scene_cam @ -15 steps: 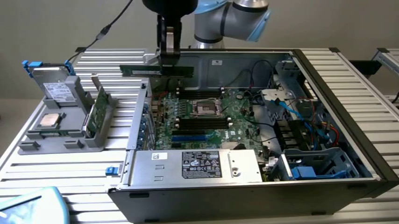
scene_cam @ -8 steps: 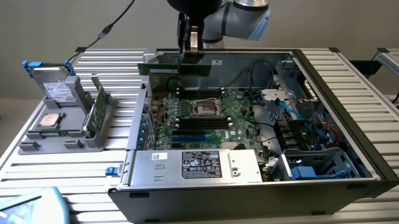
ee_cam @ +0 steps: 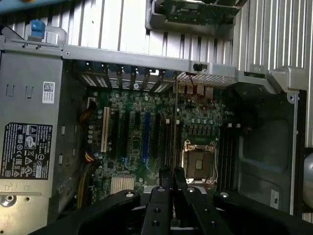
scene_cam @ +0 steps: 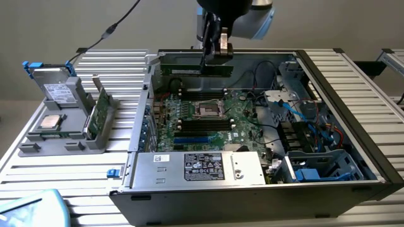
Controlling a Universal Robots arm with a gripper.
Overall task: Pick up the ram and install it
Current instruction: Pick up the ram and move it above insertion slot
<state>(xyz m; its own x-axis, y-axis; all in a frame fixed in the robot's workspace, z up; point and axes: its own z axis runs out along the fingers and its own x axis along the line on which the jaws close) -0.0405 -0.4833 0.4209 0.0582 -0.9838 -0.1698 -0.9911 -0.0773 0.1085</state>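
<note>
The tool (scene_cam: 213, 60) clamps the ram (scene_cam: 183, 70), held level over the motherboard (scene_cam: 218, 118), toward the open case's (scene_cam: 252, 201) 12 o'clock.

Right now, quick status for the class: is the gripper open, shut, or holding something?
The gripper is shut on the ram, holding it over the motherboard of the open computer case.

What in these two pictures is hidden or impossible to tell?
Exterior view: the gripper covers the part of the ram it grips; the arm is cut off by the top edge.
Exterior view: the ram's label print is too small to read.
Wrist view: the ram is edge-on, hiding its chips.
Which of the memory slots lies beneath it: cannot tell.
</note>
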